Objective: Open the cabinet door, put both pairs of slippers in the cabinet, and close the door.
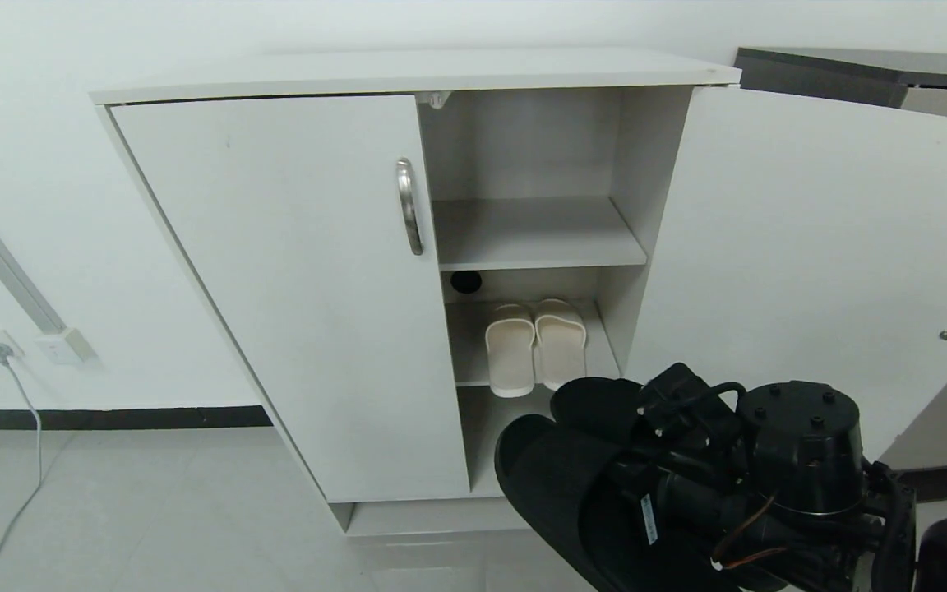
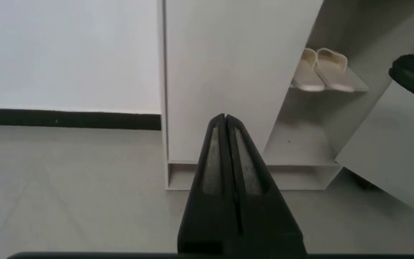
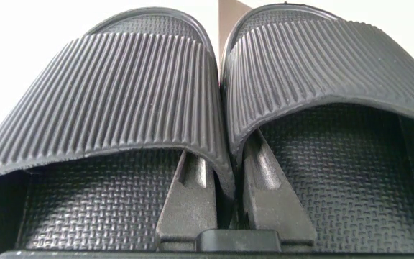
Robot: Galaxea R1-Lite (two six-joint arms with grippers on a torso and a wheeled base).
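Observation:
A white cabinet (image 1: 276, 271) stands with its left door shut and its right door (image 1: 810, 247) swung open. A pair of white slippers (image 1: 535, 345) lies side by side on the middle shelf, toes inward; the white slippers (image 2: 325, 68) also show past the left arm. My right gripper (image 3: 225, 180) is shut on a pair of black slippers (image 3: 149, 86), pinching their inner walls together under the ribbed straps. The black slippers (image 1: 572, 469) hang in front of the open compartment, near the bottom shelf. My left gripper (image 2: 226, 144) is shut and empty, well above the floor before the shut door.
The upper shelf (image 1: 535, 234) and bottom shelf (image 2: 300, 147) are bare. The shut door carries a metal handle (image 1: 408, 205). A wall socket with a grey cable (image 1: 1, 352) sits at the far left. A grey-topped unit (image 1: 860, 70) stands behind the open door.

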